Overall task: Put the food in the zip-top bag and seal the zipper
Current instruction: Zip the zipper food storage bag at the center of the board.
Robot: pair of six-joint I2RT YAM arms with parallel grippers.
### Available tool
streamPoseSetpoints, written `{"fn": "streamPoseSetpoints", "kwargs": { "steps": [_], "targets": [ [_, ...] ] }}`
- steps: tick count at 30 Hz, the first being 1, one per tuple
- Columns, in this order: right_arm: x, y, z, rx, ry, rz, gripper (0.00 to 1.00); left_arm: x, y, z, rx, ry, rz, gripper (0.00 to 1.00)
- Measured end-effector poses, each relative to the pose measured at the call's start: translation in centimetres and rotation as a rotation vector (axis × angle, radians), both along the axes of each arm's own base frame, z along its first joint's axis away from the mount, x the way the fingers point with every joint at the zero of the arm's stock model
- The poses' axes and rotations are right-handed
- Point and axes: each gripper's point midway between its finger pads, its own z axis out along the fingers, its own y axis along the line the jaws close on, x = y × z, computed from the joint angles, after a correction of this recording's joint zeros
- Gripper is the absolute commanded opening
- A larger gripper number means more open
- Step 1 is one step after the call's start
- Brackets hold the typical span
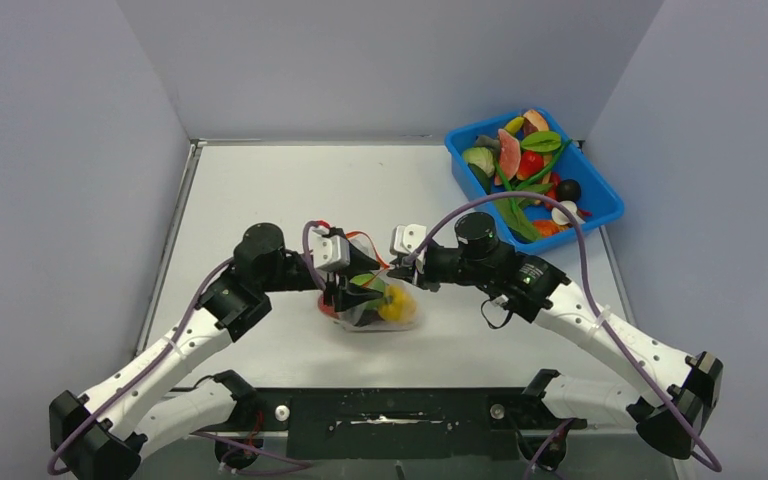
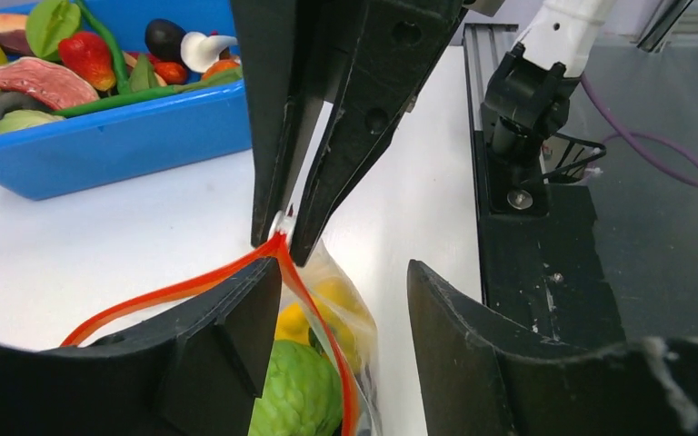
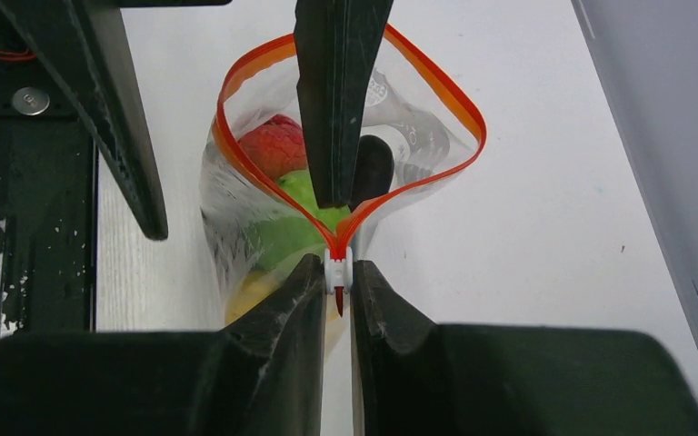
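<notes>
The clear zip-top bag point(image 1: 400, 318) lies at mid-table between both grippers. Its mouth gapes, and the orange-red zipper point(image 3: 436, 86) forms a wide loop. Inside is food: a green round piece point(image 2: 300, 391), a yellow one point(image 2: 332, 300), a red one point(image 3: 271, 145) and a dark one point(image 3: 373, 163). My right gripper point(image 3: 338, 268) is shut on the zipper's white slider point(image 3: 338, 265) at one end of the strip. My left gripper point(image 2: 341, 272) stands open. One of its fingers point(image 3: 336, 100) reaches into the bag's mouth and the other stays outside, so they straddle one side of the strip without pinching it.
A blue tub point(image 1: 605, 208) full of other toy fruits and vegetables stands at the back right, also seen in the left wrist view as the blue tub point(image 2: 127, 145). The black mounting rail point(image 1: 390, 410) runs along the near edge. Grey walls close in three sides.
</notes>
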Motion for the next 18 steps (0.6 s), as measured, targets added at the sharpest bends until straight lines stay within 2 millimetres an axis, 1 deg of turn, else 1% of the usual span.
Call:
{"fn": "streamPoseSetpoints", "kwargs": {
  "steps": [2, 5, 11, 18],
  "targets": [
    [-0.1, -0.1, -0.3, -0.010, 0.010, 0.004, 0.00, 0.0, -0.7, -0.7, 0.035, -0.021, -0.008, 0.53],
    [-0.2, -0.1, -0.6, -0.029, 0.019, 0.011, 0.00, 0.0, -1.2, -1.2, 0.072, -0.058, -0.011, 0.53],
    [-0.6, -0.4, -1.3, -0.060, 0.025, 0.033, 0.00, 0.6, -1.2, -1.8, 0.116, -0.137, 0.016, 0.53],
    [-1.1, -0.4, -1.6, -0.071, 0.026, 0.065, 0.00, 1.7, -0.9, -2.1, 0.151, -0.221, 0.057, 0.54]
  ]
}}
